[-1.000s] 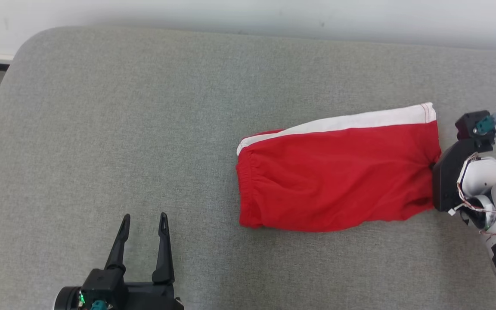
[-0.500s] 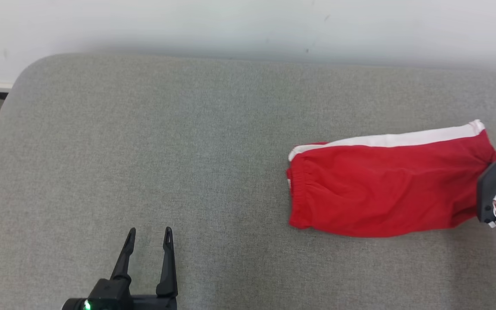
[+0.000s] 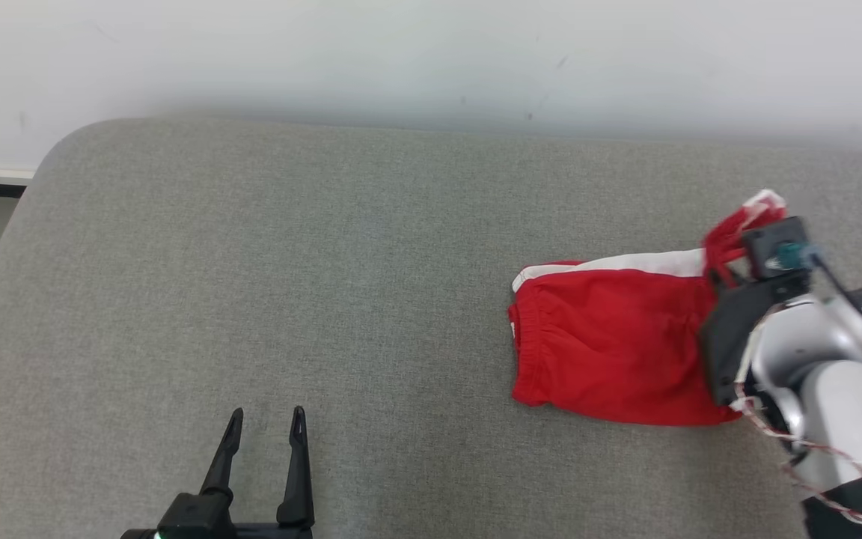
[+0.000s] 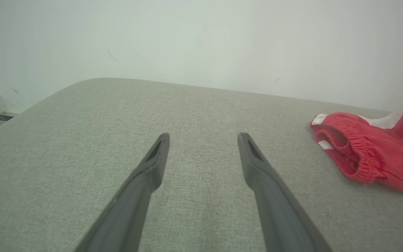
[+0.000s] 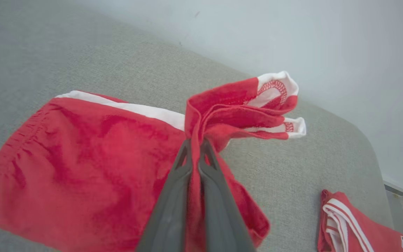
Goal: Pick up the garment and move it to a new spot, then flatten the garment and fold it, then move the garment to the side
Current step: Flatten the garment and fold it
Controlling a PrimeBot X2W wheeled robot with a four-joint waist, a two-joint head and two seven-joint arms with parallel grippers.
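On the grey fabric-covered surface (image 3: 326, 247), red shorts with a white side stripe (image 3: 610, 352), right gripper (image 5: 195, 143) clamped on their raised hem end, left gripper (image 4: 203, 136) well apart, fingers spread

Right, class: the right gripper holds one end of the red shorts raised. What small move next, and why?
Probably carry the right gripper over the red shorts toward the waistband: it is shut on the lifted leg hems while the rest lies flat, so this would fold them.
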